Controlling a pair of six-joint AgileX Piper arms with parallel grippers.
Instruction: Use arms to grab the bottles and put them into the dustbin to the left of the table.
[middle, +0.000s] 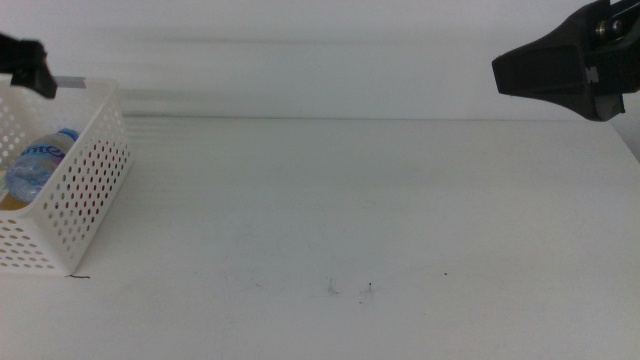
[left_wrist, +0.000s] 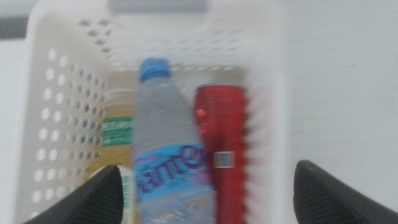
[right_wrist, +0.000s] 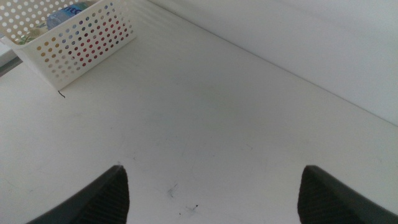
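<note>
Two bottles and a can lie inside the white rectangular plastic dustbin (left_wrist: 50, 118) with perforated sides, which sits at the left edge of the plain white table (middle: 360, 210). Seen from the left wrist camera, the clear plastic water bottle (left_wrist: 171, 149) with a blue cap and blue label lies in the middle of the basket. The slim red can (left_wrist: 224, 143) lies just beside it on one flank, touching or nearly touching it, and the yellow tea bottle (left_wrist: 118, 134) with a green label lies on the other flank, partly hidden under the water bottle. The picture is blurred, so finer detail of the labels cannot be read. A grey handle strip (left_wrist: 158, 6) runs along the far rim of the basket.

The left gripper (left_wrist: 205, 193) hangs above the dustbin with its two dark jaws spread wide apart and nothing between them; in the middle view only a dark tip of it shows over the basket's rim at the picture's upper left. In that same view the water bottle's blue cap and label show through the basket's open top.

The right gripper (right_wrist: 211, 193) is held up in the air at the right side of the table, well apart from the dustbin, its jaws likewise wide apart and holding nothing. Below it lies bare tabletop with a few tiny dark specks (right_wrist: 196, 206), and the dustbin shows far off in that view's corner, beside a short dark mark on the tabletop at its corner
</note>
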